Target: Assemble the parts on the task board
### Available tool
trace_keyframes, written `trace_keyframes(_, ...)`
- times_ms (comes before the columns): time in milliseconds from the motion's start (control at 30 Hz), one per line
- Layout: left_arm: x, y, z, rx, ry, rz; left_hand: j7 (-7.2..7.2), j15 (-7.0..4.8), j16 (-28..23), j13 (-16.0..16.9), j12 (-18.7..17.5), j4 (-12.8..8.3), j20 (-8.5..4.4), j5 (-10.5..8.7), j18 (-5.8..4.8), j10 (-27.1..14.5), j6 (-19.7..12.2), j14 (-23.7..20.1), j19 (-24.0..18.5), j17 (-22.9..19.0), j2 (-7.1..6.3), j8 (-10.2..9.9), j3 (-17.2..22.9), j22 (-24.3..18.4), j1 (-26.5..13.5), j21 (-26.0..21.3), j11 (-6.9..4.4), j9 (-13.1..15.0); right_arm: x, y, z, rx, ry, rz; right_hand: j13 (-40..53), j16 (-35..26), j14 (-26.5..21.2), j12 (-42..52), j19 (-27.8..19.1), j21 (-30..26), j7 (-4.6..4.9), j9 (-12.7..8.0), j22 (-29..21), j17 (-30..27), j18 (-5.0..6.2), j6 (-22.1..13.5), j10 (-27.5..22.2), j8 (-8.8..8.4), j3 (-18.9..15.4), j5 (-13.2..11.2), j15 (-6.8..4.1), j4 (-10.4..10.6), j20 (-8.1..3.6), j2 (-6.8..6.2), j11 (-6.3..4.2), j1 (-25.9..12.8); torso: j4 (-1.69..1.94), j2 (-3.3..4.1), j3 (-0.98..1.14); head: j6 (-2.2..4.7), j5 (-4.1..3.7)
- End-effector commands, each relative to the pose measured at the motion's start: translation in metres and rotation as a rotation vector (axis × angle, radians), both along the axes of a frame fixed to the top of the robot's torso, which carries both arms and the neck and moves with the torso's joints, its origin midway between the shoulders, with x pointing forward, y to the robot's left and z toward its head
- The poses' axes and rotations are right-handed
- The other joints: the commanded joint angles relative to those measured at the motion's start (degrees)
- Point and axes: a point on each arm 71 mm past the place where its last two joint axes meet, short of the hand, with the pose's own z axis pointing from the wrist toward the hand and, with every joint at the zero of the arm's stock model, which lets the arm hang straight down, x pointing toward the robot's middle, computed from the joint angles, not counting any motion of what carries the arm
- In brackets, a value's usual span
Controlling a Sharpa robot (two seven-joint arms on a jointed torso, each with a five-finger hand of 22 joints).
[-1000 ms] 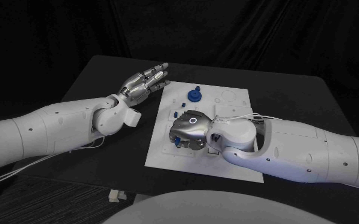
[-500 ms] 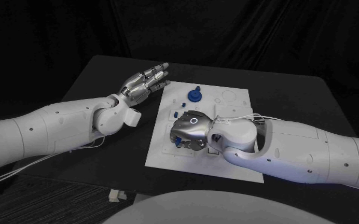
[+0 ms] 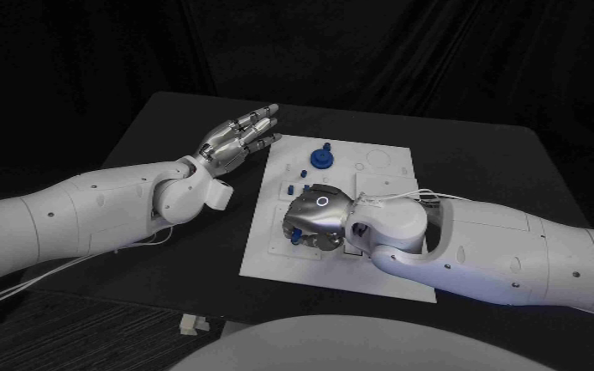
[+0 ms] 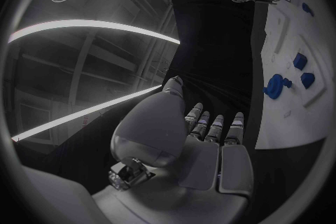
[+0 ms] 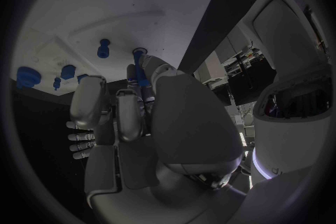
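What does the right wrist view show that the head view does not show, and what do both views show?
Right wrist view: the fingers of the right hand pinch a long blue part over the task board.

Head view: that hand only partly covers its grasp from above; the left hand, holding nothing, fingers apart, hovers beside the board's far left corner.

Both: the white board and the round blue part.

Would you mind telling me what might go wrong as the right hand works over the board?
The right hand pinches a slim blue peg only near one end, so it could tilt or slip. The hand also hides the task board beneath it, and nearby loose blue parts may get knocked.
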Motion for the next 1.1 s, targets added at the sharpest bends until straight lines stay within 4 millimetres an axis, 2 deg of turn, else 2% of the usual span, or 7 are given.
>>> trace_keyframes(33,-0.0006,-0.0018,0.0013,-0.024,-0.015,-0.007,0.32,0.42,0.02,0.03,0.0,-0.06,0.22,0.44,0.94,-0.19,0.08,0.02,-0.04,-0.08,0.67,0.28,0.29,0.06,-0.15,0.09,0.35,0.04,-0.0005,-0.0028,-0.0052,-0.038,0.006,-0.013,0.06,0.1,1.83,-0.01,-0.28,-0.37,0.07,0.05,8.57,-0.05,-0.46,0.06,0.44,-0.32,0.38,0.21,0.22,0.07,0.06,-0.18,0.12,0.45,-0.01,0.01,0.01,-0.01,-0.09)
trace_keyframes(533,-0.0004,-0.0035,0.0005,-0.023,-0.01,-0.013,0.31,0.44,0.0,0.02,-0.03,-0.06,0.23,0.49,0.94,-0.2,0.05,0.01,-0.04,-0.09,0.76,0.28,0.32,0.04,-0.14,0.09,0.36,0.04,-0.002,-0.0017,-0.008,-0.038,0.012,-0.011,-0.03,-0.09,1.62,-0.63,-0.51,-0.62,0.23,0.02,8.5,-0.35,-0.43,-0.42,-0.03,-0.8,0.66,0.07,0.38,-0.05,0.13,-0.45,0.33,-0.13,0.02,0.03,-0.02,-0.01,-0.17)
trace_keyframes(633,-0.0005,-0.0034,0.0005,-0.023,-0.009,-0.013,0.31,0.44,0.0,0.02,-0.03,-0.06,0.23,0.49,0.94,-0.2,0.05,0.01,-0.04,-0.09,0.76,0.28,0.32,0.04,-0.14,0.09,0.36,0.04,-0.0016,-0.0017,-0.0086,-0.036,0.012,-0.013,-0.14,-0.19,1.48,-1.76,-0.72,-0.88,0.43,-0.48,8.41,-0.53,-0.4,-2.92,-1.57,-2.37,1.08,-0.39,0.71,0.01,0.36,-0.9,0.73,-0.95,0.02,0.03,-0.01,-0.01,-0.12)
trace_keyframes(700,-0.0006,-0.0033,0.0004,-0.023,-0.009,-0.013,0.31,0.44,0.0,0.02,-0.03,-0.06,0.23,0.49,0.94,-0.2,0.05,0.01,-0.04,-0.09,0.76,0.28,0.32,0.04,-0.14,0.09,0.36,0.04,-0.0012,-0.002,-0.0089,-0.032,0.01,-0.016,-0.16,-0.27,1.35,-3.23,-0.92,-1.16,0.61,-1.76,8.31,-0.73,-0.31,-7.71,-4.3,-3.75,1.55,-1.17,1.12,0.16,0.61,-1.7,1.25,-1.93,0.03,0.02,-0.01,-0.01,-0.04)
trace_keyframes(867,-0.0005,-0.0028,0.0003,-0.021,-0.008,-0.013,0.31,0.44,0.0,0.02,-0.03,-0.06,0.23,0.49,0.94,-0.2,0.05,0.01,-0.04,-0.09,0.76,0.28,0.32,0.04,-0.14,0.09,0.36,0.04,0.0001,-0.0033,-0.0088,-0.024,0.005,-0.029,-0.1,-1.07,0.69,-4.96,-1.74,-2.88,-4.32,-5.25,7.82,-2.14,0.03,-20.59,-11.56,-3.81,-0.74,-3.3,0.94,-0.84,0.8,-2.02,2.43,-3.18,0.02,0.01,-0.01,-0.01,0.0)
trace_keyframes(967,-0.0004,-0.0029,0.0001,-0.021,-0.007,-0.013,0.31,0.44,0.0,0.02,-0.03,-0.06,0.23,0.49,0.94,-0.2,0.05,0.01,-0.04,-0.09,0.76,0.28,0.32,0.04,-0.14,0.09,0.36,0.04,0.001,-0.0047,-0.0083,-0.014,-0.001,-0.035,-0.16,-1.55,0.29,-4.93,-2.2,-4.0,-5.87,-6.77,7.54,-2.96,0.22,-26.78,-15.48,-4.01,-3.51,-4.2,1.01,-1.2,0.92,-1.38,2.9,-3.21,0.02,0.01,0.0,-0.01,-0.02)
trace_keyframes(1100,-0.0002,-0.003,-0.0001,-0.021,-0.006,-0.014,0.31,0.44,0.0,0.02,-0.03,-0.06,0.23,0.49,0.94,-0.2,0.05,0.01,-0.04,-0.09,0.76,0.28,0.32,0.04,-0.14,0.09,0.36,0.04,0.0016,-0.0093,-0.0054,0.023,-0.014,-0.037,-0.11,-1.57,0.22,-4.34,-2.24,-4.24,-6.33,-7.3,7.5,-3.07,0.26,-27.82,-17.33,-3.95,-6.6,-6.16,0.93,-0.32,0.89,-1.11,2.95,-3.55,0.02,0.02,0.0,-0.01,0.14)
